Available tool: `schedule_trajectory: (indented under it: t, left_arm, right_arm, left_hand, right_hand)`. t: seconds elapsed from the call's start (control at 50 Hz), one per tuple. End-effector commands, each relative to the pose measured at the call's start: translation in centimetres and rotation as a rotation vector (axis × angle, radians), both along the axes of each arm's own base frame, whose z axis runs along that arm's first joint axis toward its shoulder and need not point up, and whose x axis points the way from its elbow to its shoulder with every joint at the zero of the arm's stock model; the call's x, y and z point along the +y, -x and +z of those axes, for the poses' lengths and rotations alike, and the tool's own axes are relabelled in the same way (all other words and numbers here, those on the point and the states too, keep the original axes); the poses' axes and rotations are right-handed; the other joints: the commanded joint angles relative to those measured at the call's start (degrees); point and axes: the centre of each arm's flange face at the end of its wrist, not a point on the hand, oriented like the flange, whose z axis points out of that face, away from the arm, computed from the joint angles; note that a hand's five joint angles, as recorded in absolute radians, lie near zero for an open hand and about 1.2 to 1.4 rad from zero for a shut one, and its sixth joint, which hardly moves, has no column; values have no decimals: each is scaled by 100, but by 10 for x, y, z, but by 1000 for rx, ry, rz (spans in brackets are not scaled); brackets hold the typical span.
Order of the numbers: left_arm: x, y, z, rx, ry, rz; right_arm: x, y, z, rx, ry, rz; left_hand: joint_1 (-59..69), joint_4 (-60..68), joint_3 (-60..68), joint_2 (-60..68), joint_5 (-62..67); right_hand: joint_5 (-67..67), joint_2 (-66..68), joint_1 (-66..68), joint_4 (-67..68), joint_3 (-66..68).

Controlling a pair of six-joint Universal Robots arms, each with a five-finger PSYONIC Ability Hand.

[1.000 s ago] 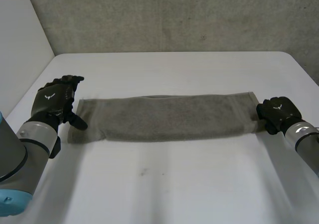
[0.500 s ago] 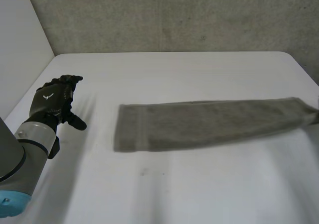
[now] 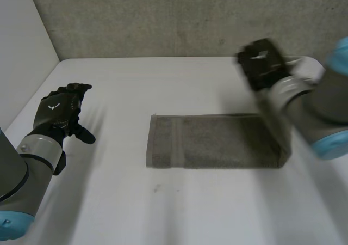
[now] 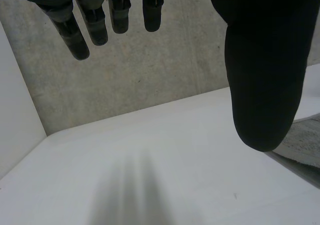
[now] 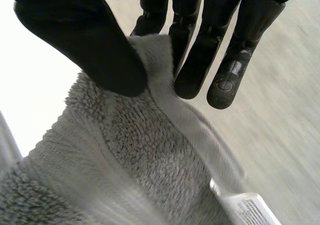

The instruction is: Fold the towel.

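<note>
White table [image 3: 163, 212] carried a shortened towel [image 3: 212, 147]: the right hand [image 3: 263, 64], pinching one end between thumb and fingers, had swung it up and leftward (fold underway, I judged), while the left hand [image 3: 58, 111] had let go, fingers straight.

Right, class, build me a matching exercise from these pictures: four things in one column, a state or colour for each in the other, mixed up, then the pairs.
Column one:
1. left hand
2. right hand
3. towel
4. table

Column two:
A. grey, one end held up, the rest lying flat
B. white, lying under everything else
C. open, holding nothing
D. pinching terry fabric between thumb and fingers

Pairs: 1-C, 2-D, 3-A, 4-B
</note>
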Motion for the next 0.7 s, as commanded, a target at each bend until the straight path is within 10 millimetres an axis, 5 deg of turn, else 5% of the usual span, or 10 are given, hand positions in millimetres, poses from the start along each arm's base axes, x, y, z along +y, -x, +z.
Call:
schedule_trajectory:
  t: [0.02, 0.1, 0.22, 0.26, 0.28, 0.32, 0.34, 0.44, 0.52, 0.7]
  left_arm:
    - [1, 0, -1, -1, -2, 0]
    - [1, 0, -2, -2, -5, -1]
    - [3, 1, -4, -5, -11, -5]
    - [4, 0, -4, -5, -12, -5]
    - [4, 1, -4, -4, -8, -6]
    - [3, 1, -4, -2, -2, -6]
    - [3, 1, -4, -1, 4, -6]
    - [3, 1, -5, 0, 12, -6]
    - [3, 1, -4, 0, 13, -6]
    - [5, 1, -7, -3, 3, -9]
  right_arm:
    - [86, -92, -53, 36, -60, 281]
    - [125, -112, -99, 102, -154, 376]
    - [140, -114, -121, 140, -202, 397]
    - [136, -111, -113, 126, -195, 379]
    - [136, -111, -113, 126, -195, 379]
    - [131, -107, -86, 71, -171, 338]
    - [131, -107, -86, 71, -171, 338]
    - [87, -63, -46, -100, -218, 138]
    - [79, -40, -33, -183, -255, 80]
    - [63, 33, -67, -182, -401, -123]
  left_hand:
    - [-1, 32, 41, 55, -170]
    - [-1, 32, 41, 55, -170]
    - [-1, 32, 41, 55, -170]
    - [-1, 32, 41, 55, -170]
    - [-1, 32, 41, 55, -170]
    - [-1, 32, 41, 55, -170]
    - [-1, 32, 41, 55, -170]
    - [-1, 32, 41, 55, -170]
    - [-1, 32, 41, 55, -170]
    - [-1, 32, 41, 55, -170]
  right_hand:
    - [1067, 1034, 34, 1022, 1030]
    - [1067, 1034, 34, 1022, 1030]
    - [1067, 1034, 34, 1022, 1030]
    - [-1889, -1922, -2922, -1935, -1926]
    - [-1904, -1937, -2937, -1950, -1941]
    - [-5933, -5966, -6966, -5978, -5970]
    - [-5933, -5966, -6966, -5978, -5970]
    - [-5933, -5966, -6966, -5978, -5970]
    - [-5933, -5966, -6966, -5978, -5970]
    - [-5933, -5966, -6966, -5978, -5970]
